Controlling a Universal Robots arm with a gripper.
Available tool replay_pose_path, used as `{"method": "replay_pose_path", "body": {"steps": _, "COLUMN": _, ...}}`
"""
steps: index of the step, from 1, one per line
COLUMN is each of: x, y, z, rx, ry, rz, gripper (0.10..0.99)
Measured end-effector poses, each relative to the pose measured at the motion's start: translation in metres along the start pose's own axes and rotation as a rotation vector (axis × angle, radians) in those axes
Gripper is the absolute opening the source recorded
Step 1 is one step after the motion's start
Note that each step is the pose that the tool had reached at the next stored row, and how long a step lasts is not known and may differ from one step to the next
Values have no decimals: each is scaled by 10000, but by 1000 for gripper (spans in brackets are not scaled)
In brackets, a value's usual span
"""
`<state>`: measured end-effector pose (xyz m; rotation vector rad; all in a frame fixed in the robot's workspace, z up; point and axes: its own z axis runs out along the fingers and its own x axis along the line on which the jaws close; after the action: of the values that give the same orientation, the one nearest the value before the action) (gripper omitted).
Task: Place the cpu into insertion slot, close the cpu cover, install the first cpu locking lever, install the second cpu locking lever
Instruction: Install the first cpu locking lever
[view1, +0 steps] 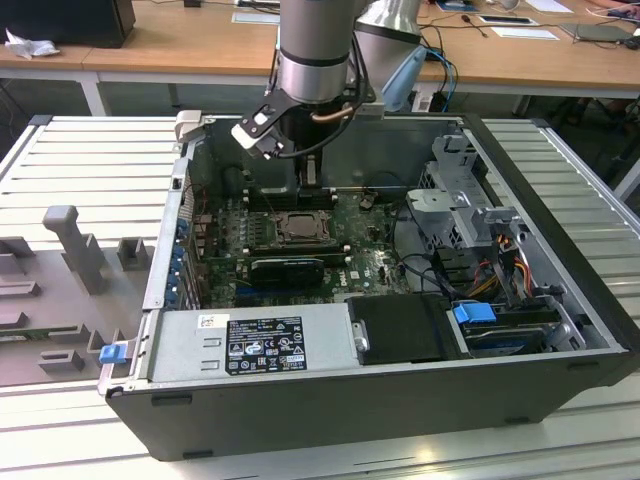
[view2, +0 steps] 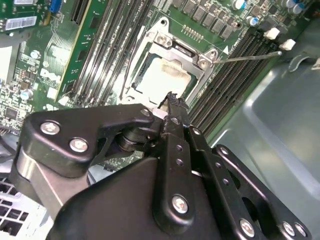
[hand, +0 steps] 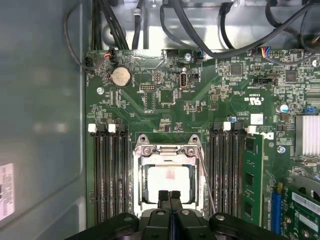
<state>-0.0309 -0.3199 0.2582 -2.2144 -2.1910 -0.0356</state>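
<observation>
Standing by the open case (view1: 380, 400), I'm seeing the arm (view1: 315, 60) hanging over the slot (view1: 282, 228). The cpu (hand: 167, 179) is sitting in the slot, its pale face showing through the cover (hand: 167, 151), which is lying flat on it. The gripper (hand: 170, 195) is hovering just above the slot's edge, fingers pressed together and holding nothing visible. A thin wire lever (hand: 205, 175) is running alongside the slot, between it and the memory slots (hand: 227, 175).

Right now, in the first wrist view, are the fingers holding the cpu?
No, the fingers meet with nothing between them, and the cpu lies flat on the board, showing through the opening of the cpu cover.
</observation>
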Motion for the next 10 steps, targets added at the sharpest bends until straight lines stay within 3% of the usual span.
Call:
{"method": "replay_pose_path", "body": {"steps": 4, "x": 4, "y": 0, "z": -110, "rx": -4, "ry": 14, "rz": 0, "gripper": 106}}
{"method": "replay_pose_path", "body": {"steps": 10, "x": -10, "y": -8, "z": -121, "rx": -107, "ry": 14, "rz": -194, "gripper": 106}}
